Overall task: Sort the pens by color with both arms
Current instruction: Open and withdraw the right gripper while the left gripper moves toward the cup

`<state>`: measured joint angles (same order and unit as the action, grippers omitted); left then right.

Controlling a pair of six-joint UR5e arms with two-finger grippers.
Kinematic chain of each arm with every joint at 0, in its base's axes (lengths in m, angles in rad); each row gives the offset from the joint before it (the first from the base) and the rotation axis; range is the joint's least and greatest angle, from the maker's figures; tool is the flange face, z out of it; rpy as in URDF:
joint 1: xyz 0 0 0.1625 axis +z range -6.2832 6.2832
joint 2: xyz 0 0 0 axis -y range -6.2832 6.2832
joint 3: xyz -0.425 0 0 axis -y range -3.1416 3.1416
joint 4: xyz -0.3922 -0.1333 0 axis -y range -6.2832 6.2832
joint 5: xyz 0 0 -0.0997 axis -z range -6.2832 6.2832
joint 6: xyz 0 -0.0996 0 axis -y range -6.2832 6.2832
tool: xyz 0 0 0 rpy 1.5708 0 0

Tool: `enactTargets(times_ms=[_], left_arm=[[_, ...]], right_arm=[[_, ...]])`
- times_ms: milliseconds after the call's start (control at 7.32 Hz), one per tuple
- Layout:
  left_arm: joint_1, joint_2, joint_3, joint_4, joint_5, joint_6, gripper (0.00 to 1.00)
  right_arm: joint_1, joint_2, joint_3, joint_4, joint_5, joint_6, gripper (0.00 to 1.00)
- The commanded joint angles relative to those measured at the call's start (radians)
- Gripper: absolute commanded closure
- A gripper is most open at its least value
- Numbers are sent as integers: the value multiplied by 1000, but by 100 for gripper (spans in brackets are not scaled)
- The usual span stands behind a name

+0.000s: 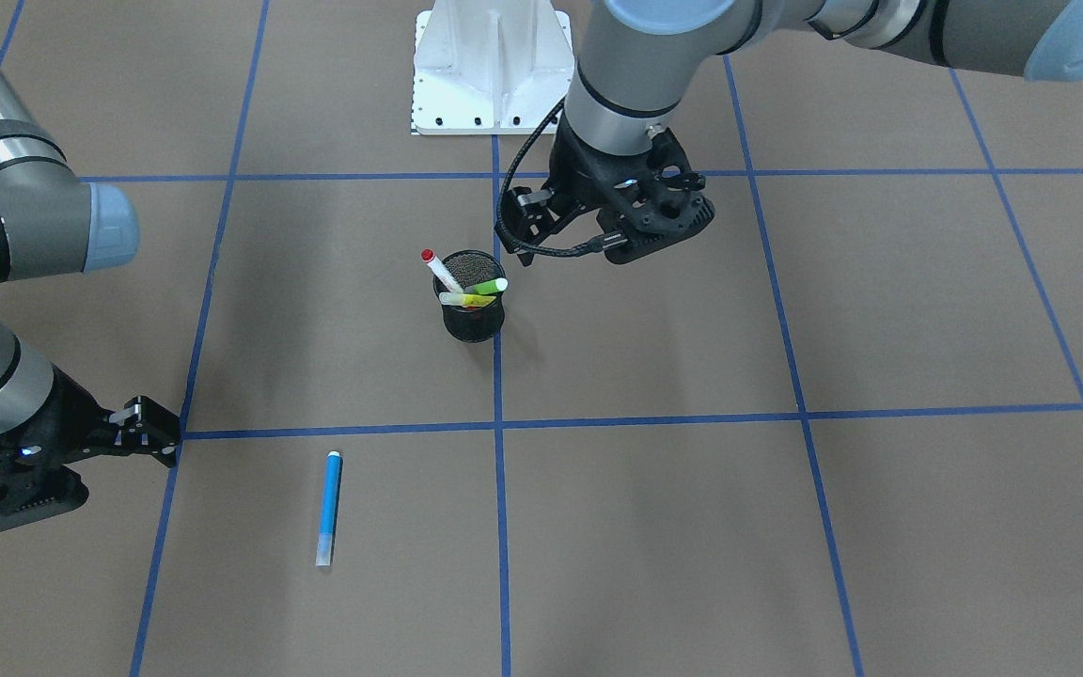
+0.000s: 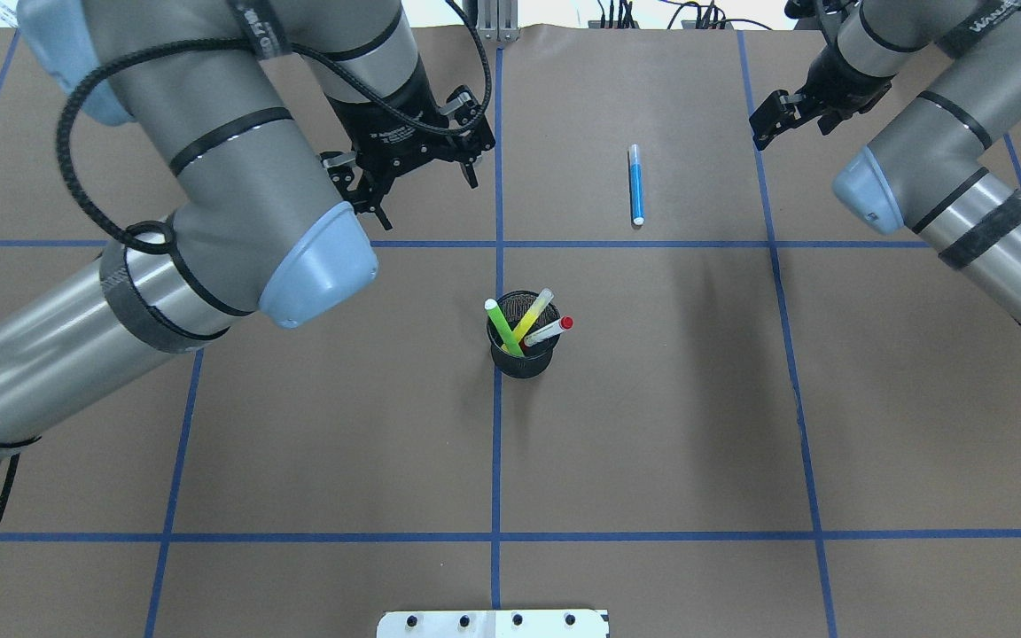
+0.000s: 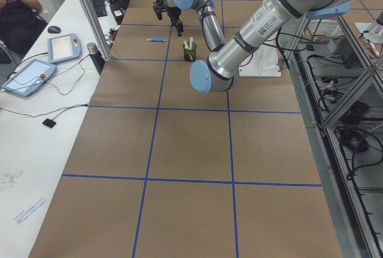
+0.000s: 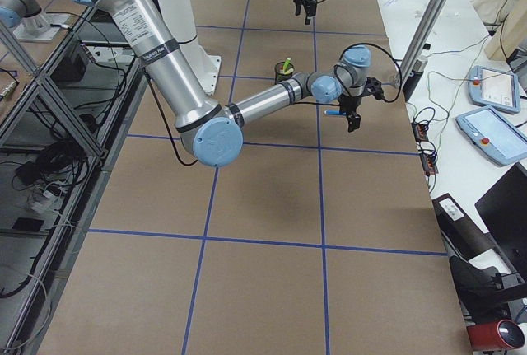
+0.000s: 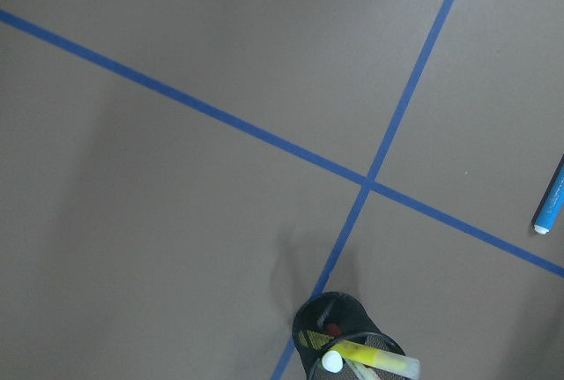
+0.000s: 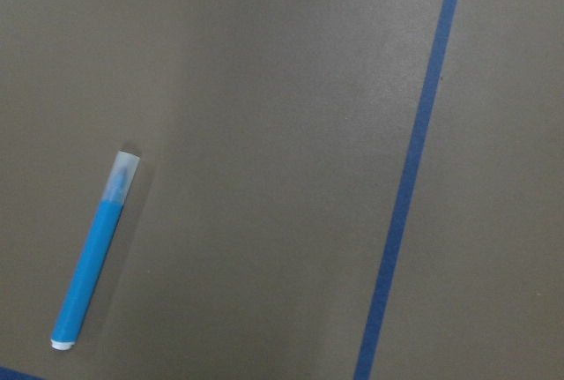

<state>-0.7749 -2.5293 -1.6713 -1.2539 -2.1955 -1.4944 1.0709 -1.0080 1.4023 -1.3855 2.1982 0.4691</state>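
Observation:
A black mesh cup stands at the table's middle. It holds the light green pen, the yellow pen and the white pen with a red cap, all leaning. The blue pen lies flat on the brown paper, apart from the cup, and also shows in the right wrist view. My left gripper hovers open and empty beyond the cup, to its left. Right of the blue pen, my right gripper is open with nothing in it.
Blue tape lines divide the brown paper into squares. The white base pedestal sits at the robot's edge. Along the far side, a white bench carries tablets and cables, and a person sits at its end.

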Motion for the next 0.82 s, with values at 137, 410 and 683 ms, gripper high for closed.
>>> enactTargets(times_ms=[137,410,683], left_arm=[[64,-135,181,7,-3,-105,0],[88,-183,289,2,-4,-127,0],[127,-224,398,-21,-4,-151,0]], right_arm=[[55,-4,3,-20,109,-29,2],[60,-20,15,-23,109,-29,2],[60,-21,15,-24,109,-20,2]])
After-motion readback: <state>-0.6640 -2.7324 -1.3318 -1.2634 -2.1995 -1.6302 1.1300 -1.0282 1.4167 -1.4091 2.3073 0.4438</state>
